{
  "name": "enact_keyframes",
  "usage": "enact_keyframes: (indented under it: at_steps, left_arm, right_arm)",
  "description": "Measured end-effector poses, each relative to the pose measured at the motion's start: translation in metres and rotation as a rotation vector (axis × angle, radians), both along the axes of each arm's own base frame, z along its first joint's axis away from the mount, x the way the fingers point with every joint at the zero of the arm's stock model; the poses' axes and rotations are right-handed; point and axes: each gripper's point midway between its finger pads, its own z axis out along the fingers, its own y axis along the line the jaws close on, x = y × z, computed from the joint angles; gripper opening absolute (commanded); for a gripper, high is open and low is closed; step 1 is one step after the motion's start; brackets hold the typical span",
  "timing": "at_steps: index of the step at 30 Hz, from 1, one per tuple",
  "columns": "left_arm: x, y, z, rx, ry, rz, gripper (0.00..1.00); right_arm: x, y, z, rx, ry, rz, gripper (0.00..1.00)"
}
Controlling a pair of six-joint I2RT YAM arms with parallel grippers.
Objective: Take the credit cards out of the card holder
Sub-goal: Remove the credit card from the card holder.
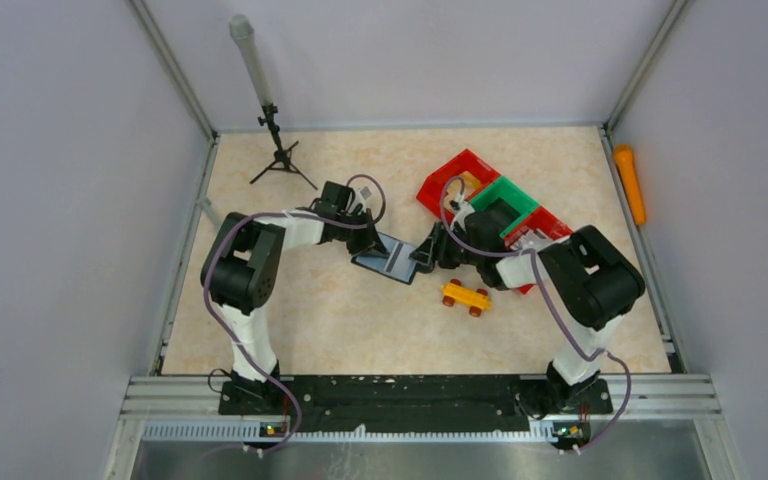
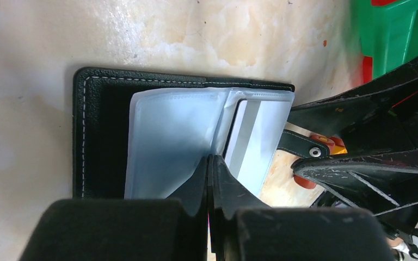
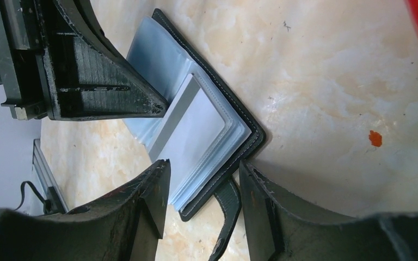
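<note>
top: card holder (image 1: 388,258) lies open on table (image 1: 340,330), between left gripper (image 1: 363,232) and right gripper (image 1: 426,254) | left wrist: left fingers pinched shut, tips on clear sleeves (image 2: 168,136) (striped card (image 2: 250,144) showing inside) | right wrist: right fingers apart, straddling card holder's near edge and strap (image 3: 226,206)

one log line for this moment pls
card holder: open | left gripper: jaws shut, tips on clear sleeves | right gripper: jaws open astride strap tab | card: in sleeve
</note>
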Motion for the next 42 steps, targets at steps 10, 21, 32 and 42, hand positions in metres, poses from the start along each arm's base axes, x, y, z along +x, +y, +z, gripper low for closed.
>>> enact_keyframes:
  at_steps: [10, 21, 32, 42]
  left_arm:
    - [-0.009, 0.002, 0.013, 0.105, -0.111, -0.013, 0.24]
    - [-0.007, 0.005, 0.034, 0.237, -0.287, -0.036, 0.57]
    - [-0.019, -0.009, 0.048, 0.285, -0.400, -0.116, 0.61]
    - [-0.036, -0.020, 0.052, 0.301, -0.469, -0.206, 0.79]
  right_arm:
    - [-0.002, -0.006, 0.012, -0.054, -0.025, 0.000, 0.65]
    - [-0.012, -0.033, 0.024, -0.246, -0.014, -0.062, 0.47]
    - [-0.031, -0.035, -0.004, -0.284, 0.107, -0.018, 0.10]
    - [-0.029, -0.033, 0.015, -0.262, 0.088, -0.023, 0.00]
